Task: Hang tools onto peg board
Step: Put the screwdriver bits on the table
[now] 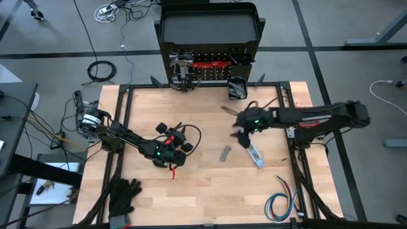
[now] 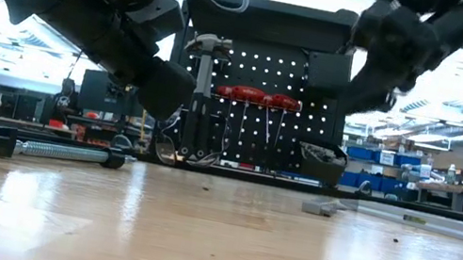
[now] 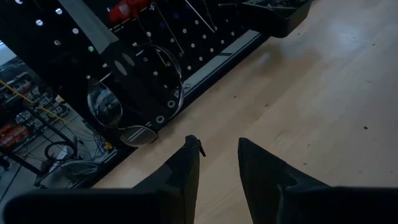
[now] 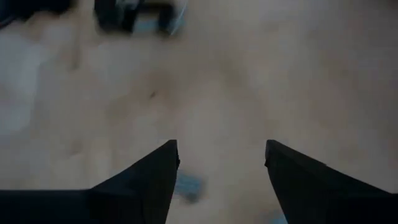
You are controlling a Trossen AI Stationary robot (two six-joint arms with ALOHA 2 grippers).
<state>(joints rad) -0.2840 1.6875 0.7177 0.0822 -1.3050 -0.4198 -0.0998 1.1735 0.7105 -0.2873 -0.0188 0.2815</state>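
The peg board (image 1: 210,63) stands upright at the table's far edge, with a hammer (image 2: 202,96) and red-handled screwdrivers (image 2: 256,96) hanging on it and a black bin (image 1: 237,88) at its right. A silver flat bar tool (image 1: 254,152) and a small grey metal piece (image 1: 225,153) lie flat on the table at centre right. A C-clamp (image 2: 37,148) lies on its side. My right gripper (image 4: 221,152) hovers open above the table, beyond the grey piece (image 4: 189,186). My left gripper (image 3: 217,149) hangs open left of centre, facing the peg board, with nothing between its fingers.
Black gloves (image 1: 124,194) lie at the near left corner and a coloured wire bundle (image 1: 283,203) at the near right. Bare wood lies between the two arms and the peg board, and along the near edge.
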